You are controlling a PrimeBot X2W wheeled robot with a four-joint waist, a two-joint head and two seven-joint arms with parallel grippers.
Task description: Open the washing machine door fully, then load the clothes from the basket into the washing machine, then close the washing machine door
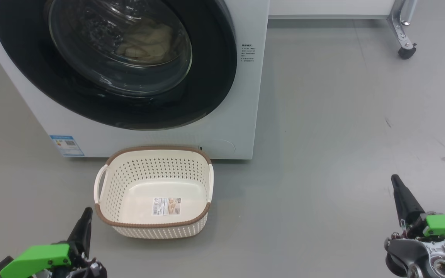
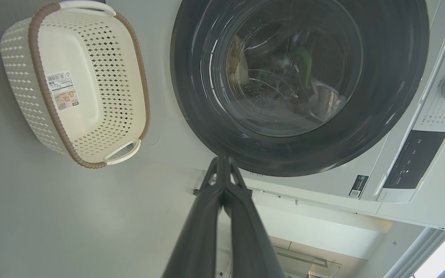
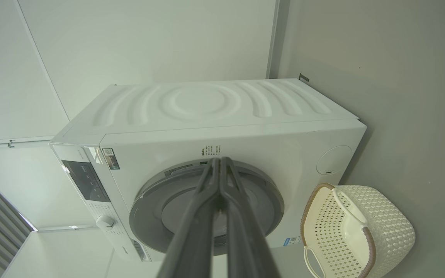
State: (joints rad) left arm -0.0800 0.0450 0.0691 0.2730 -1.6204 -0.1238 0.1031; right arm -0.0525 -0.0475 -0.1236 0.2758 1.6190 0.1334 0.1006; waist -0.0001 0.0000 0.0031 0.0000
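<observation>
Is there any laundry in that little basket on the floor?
No, the basket is bare inside apart from a label sticker, and cream clothes show behind the glass of the washing machine door.

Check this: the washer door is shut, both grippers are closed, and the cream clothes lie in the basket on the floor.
Not quite. The head view shows the basket empty; the clothes lie inside the washing machine, behind the washing machine door. That door is shut, and the left gripper and right gripper are closed.
</observation>
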